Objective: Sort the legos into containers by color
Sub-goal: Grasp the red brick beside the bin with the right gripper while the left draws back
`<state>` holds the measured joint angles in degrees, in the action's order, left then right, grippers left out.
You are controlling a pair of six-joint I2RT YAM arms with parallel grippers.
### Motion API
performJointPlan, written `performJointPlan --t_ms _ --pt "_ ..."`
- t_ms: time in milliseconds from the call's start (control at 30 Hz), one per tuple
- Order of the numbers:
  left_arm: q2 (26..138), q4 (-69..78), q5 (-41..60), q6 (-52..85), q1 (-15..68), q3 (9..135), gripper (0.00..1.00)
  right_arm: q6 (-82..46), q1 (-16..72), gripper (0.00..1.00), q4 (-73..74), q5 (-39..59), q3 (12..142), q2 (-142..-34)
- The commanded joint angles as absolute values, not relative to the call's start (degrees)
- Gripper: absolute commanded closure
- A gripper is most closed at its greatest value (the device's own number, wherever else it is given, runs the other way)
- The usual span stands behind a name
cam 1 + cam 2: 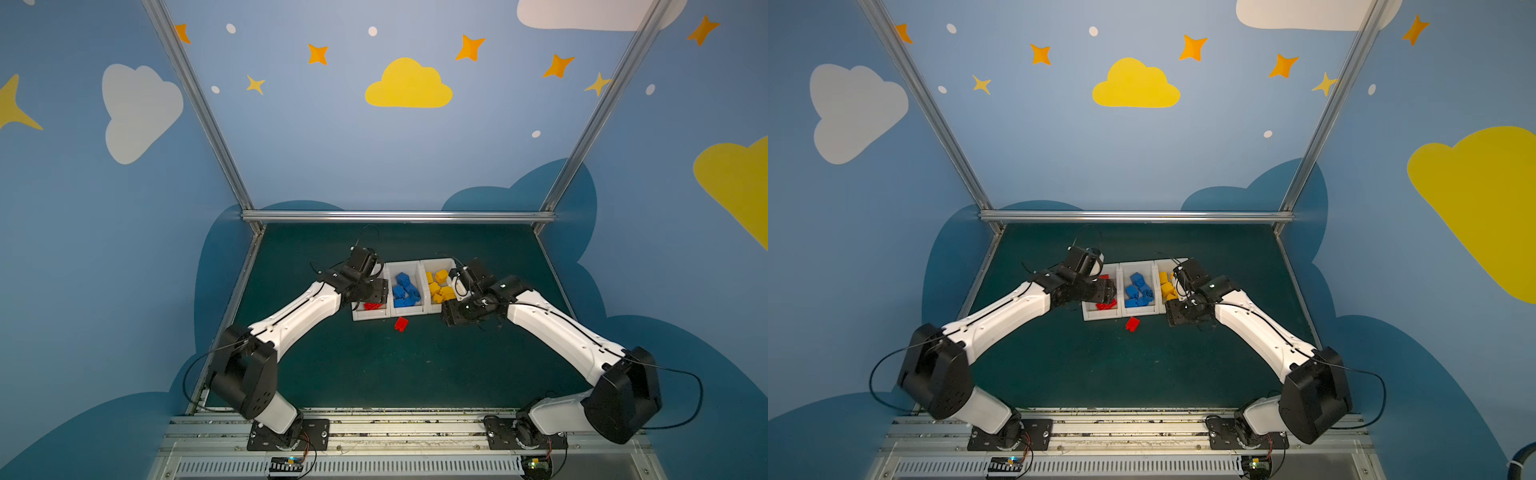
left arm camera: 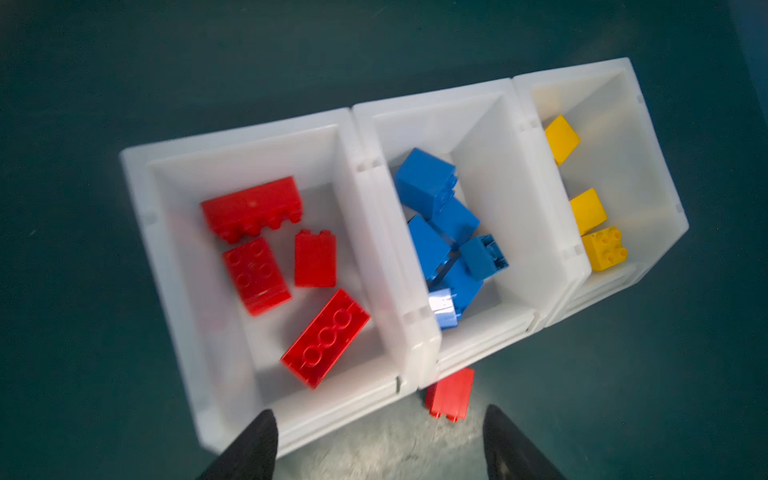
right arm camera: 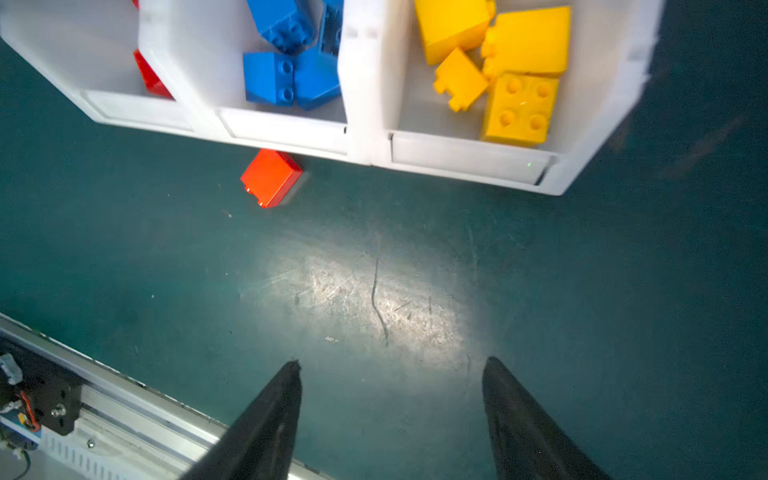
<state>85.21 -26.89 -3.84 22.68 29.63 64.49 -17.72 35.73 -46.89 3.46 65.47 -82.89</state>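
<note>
Green mat (image 1: 374,365), red brick (image 1: 401,324) beside middle bin (image 1: 405,311)

White bins (image 2: 232,135) hold red bricks (image 2: 249,208), blue bricks (image 2: 428,178) and yellow bricks (image 2: 604,249). A lone brick (image 2: 451,392) just outside the bins is red, on a dark teal counter (image 3: 415,249). The fingers (image 3: 270,419) are black; the walls (image 1: 291,137) are blue with yellow and white clouds (image 1: 409,85) and orange stars (image 1: 318,54).

Loose red lego (image 2: 451,392) just beside containers (image 2: 353,118)

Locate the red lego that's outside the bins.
In both top views the loose red lego lies mid-table on the mat, just in front of the middle container.
</note>
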Motion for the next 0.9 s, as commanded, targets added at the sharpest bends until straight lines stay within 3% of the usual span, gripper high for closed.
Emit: performJointPlan --t_ms 0,500,867 --pt "78.4 -26.1 -4.7 24.8 28.8 58.2 0.22 -17.2 38.9 0.3 -45.3 2.8 68.5 -87.5" --pt "41.3 -31.3 -11.1 33.9 27.7 33.4 0.2 -32.8 48.8 0.3 -39.4 -6.8 79.1 -107.3" --pt "32.9 -34.5 -9.1 35.3 27.7 28.5 0.19 -39.9 52.0 0.3 -41.0 -11.3 87.0 -116.9"
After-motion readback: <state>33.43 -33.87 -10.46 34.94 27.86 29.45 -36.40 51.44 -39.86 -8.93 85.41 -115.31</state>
